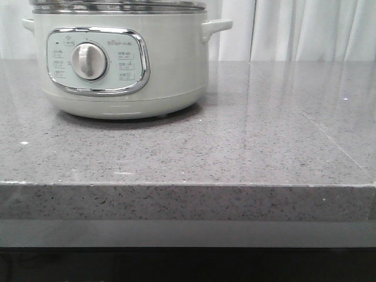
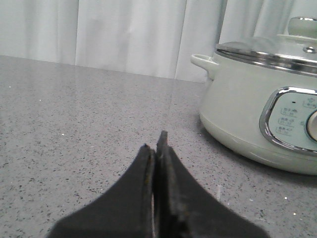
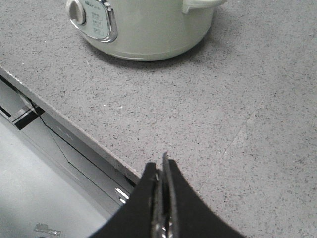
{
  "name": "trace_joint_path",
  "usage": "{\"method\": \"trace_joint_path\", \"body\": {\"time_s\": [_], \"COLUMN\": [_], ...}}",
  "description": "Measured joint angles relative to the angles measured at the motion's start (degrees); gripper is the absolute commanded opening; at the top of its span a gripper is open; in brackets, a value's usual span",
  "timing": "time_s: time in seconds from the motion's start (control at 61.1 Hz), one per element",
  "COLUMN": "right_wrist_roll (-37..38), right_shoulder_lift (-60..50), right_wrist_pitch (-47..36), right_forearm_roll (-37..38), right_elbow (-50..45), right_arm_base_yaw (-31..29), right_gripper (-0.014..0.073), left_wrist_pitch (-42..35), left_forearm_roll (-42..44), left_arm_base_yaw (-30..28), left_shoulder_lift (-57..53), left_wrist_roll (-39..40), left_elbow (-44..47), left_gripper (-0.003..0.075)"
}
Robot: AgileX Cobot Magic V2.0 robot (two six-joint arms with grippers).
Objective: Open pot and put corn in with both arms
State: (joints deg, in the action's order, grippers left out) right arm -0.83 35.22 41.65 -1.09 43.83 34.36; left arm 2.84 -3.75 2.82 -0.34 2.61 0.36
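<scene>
Front view shows the grey speckled tabletop filling most of the frame, with a pale curtain behind it. The pot sits at the far left of it, control panel and dial facing the robot, its lid on and cut off by the upper frame edge. In the left wrist view the lid's metal rim and its knob are visible, so the pot is not yet open.

By its look the pot is bulky, rigid and probably heavy, so it should stay put while the lid comes off. The lid appears glassy with a smooth metal rim, likely slippery and breakable; the knob on top is the sensible place to take hold, not the rim. The side handles are for carrying and need not be touched.

No corn can be seen in any view, so where it lies cannot be told; a cob would be firm, light and apt to roll, best pinched across its middle.

The left hand hangs low over the tabletop beside the pot, fingers pressed together on nothing. The right hand hovers near the tabletop's front edge, likewise closed and empty. Nothing stands between either hand and the pot.
</scene>
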Motion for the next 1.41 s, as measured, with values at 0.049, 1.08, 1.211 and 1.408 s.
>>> {"method": "trace_joint_path", "body": {"time_s": [0.049,1.08,1.211,1.408], "right_wrist_roll": [0.00,0.00,0.00,0.00], "right_shoulder_lift": [0.00,0.00,-0.40,-7.09], "right_wrist_pitch": [0.00,0.00,-0.37,-6.45], "right_forearm_roll": [0.00,0.00,0.11,0.33], "right_elbow": [0.00,0.00,-0.41,-7.21], "right_arm_base_yaw": [0.00,0.00,0.00,-8.17], "right_gripper": [-0.0057,-0.0057,-0.0057,-0.0057], "left_wrist_pitch": [-0.14,-3.15,-3.15,-3.15], "left_forearm_roll": [0.47,1.11,1.11,1.11], "left_arm_base_yaw": [0.00,0.00,0.00,0.00], "left_shoulder_lift": [0.00,0.00,0.00,0.00], "left_wrist_roll": [0.82,1.71,1.71,1.71], "left_elbow": [0.00,0.00,0.00,0.00], "left_gripper": [-0.0020,-0.0020,-0.0020,-0.0020]}}
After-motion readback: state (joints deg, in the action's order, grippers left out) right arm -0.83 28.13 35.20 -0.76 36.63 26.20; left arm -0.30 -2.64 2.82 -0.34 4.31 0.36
